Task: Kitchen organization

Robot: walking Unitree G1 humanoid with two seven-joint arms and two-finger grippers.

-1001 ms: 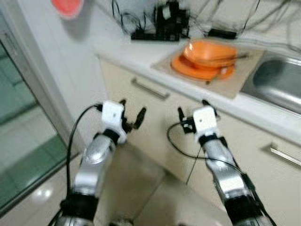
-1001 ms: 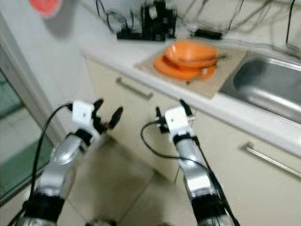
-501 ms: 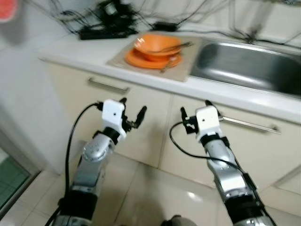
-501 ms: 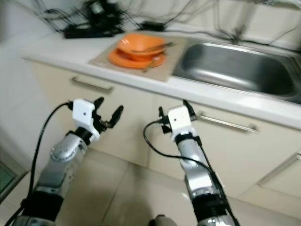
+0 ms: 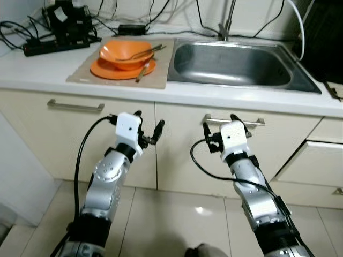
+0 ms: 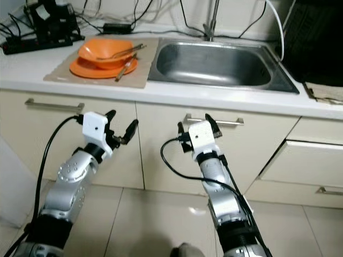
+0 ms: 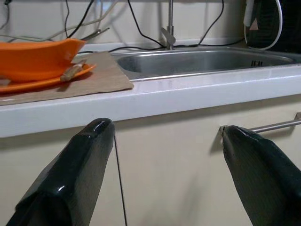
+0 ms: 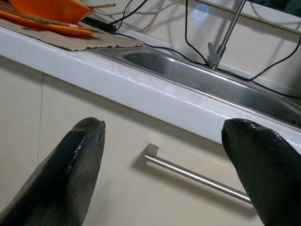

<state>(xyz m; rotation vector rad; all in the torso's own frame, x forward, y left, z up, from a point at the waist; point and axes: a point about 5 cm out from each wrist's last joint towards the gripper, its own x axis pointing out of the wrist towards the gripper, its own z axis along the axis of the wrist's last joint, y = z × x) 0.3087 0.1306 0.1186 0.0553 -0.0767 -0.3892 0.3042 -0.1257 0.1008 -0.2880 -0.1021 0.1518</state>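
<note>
An orange bowl [image 5: 124, 52] rests on an orange plate [image 5: 110, 69], with chopsticks [image 5: 143, 68] lying across them. They sit on a brown mat [image 5: 161, 75] on the white counter, left of the steel sink [image 5: 230, 61]. My left gripper [image 5: 149, 120] is open and empty in front of the cabinet door below the mat. Level with it, my right gripper [image 5: 219, 122] is open and empty, close to a cabinet handle [image 5: 252, 121] under the sink. In the left wrist view the bowl [image 7: 37, 59] is seen over the counter edge, past the open fingers [image 7: 89, 155].
A black power strip [image 5: 53, 47] with tangled cables lies at the counter's back left. A faucet [image 5: 225, 21] stands behind the sink, and a dark appliance [image 5: 321, 32] is at the right. Another handle [image 5: 75, 106] is on the left door, drawers [image 5: 316, 160] are at the right, and tiled floor lies below.
The whole view has swung right, from the counter's left end and a glass door to face the sink. Both arms hold the same open pose.
</note>
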